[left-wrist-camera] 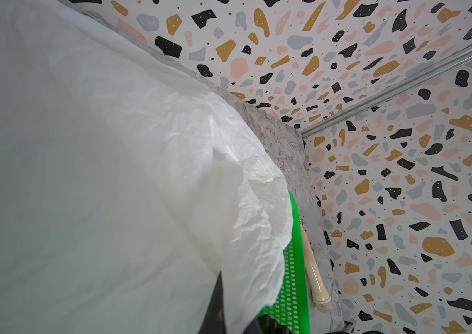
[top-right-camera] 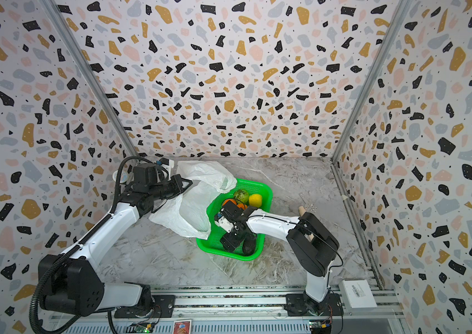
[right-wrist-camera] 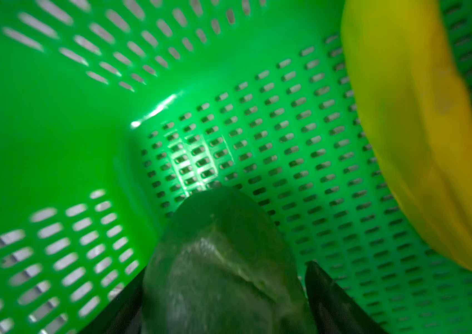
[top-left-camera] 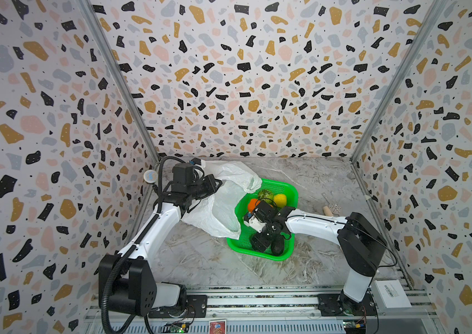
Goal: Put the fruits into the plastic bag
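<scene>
My left gripper (top-left-camera: 218, 184) is shut on a fold of the white plastic bag (top-left-camera: 223, 208), holding it up left of the green tray (top-left-camera: 289, 188). In the left wrist view the bag (left-wrist-camera: 113, 173) fills most of the picture, wrapped over one dark finger (left-wrist-camera: 216, 309). My right gripper (right-wrist-camera: 226, 269) reaches down into the tray's near end. Its fingers straddle a dark green avocado (right-wrist-camera: 223, 260), with a thin gap on one side. A yellow banana (right-wrist-camera: 420, 144) lies beside it. A bumpy green fruit (top-left-camera: 266, 195), a lemon (top-left-camera: 279, 199) and an orange (top-left-camera: 253, 204) sit at the far end.
A beige wooden stick (top-left-camera: 328, 210) lies on the marble table right of the tray. A white box (top-left-camera: 392, 292) sits at the front right by the rail. Patterned walls close in three sides. The bag's edge drapes over the tray's left rim.
</scene>
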Robot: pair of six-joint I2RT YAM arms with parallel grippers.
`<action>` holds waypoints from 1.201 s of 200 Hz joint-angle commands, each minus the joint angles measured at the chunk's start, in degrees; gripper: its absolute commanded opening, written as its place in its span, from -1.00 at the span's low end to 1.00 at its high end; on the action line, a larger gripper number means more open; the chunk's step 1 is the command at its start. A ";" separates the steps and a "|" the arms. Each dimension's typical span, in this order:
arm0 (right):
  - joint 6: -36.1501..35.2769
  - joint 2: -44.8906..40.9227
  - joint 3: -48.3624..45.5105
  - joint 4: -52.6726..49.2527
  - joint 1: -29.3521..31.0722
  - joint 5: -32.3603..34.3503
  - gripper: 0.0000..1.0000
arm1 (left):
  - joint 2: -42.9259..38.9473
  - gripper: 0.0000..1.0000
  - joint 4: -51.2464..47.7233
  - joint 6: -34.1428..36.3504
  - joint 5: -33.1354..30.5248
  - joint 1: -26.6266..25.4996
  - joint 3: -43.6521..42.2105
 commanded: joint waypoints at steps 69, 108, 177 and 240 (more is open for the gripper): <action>1.04 -9.34 0.06 2.81 -0.70 2.01 -0.05 | 0.12 -1.00 0.42 -0.05 0.08 0.27 -0.49; 2.06 -17.88 1.57 7.69 -2.41 -0.28 -0.11 | -0.19 -1.00 0.50 -0.39 0.14 0.27 -0.56; 7.56 -2.38 21.67 12.70 -2.73 -19.45 -0.09 | -1.99 -1.00 6.03 -6.82 3.83 0.27 -2.92; 23.40 14.03 41.12 19.25 -7.95 -24.90 0.00 | -5.34 -1.00 9.85 -11.98 6.01 -0.27 -3.39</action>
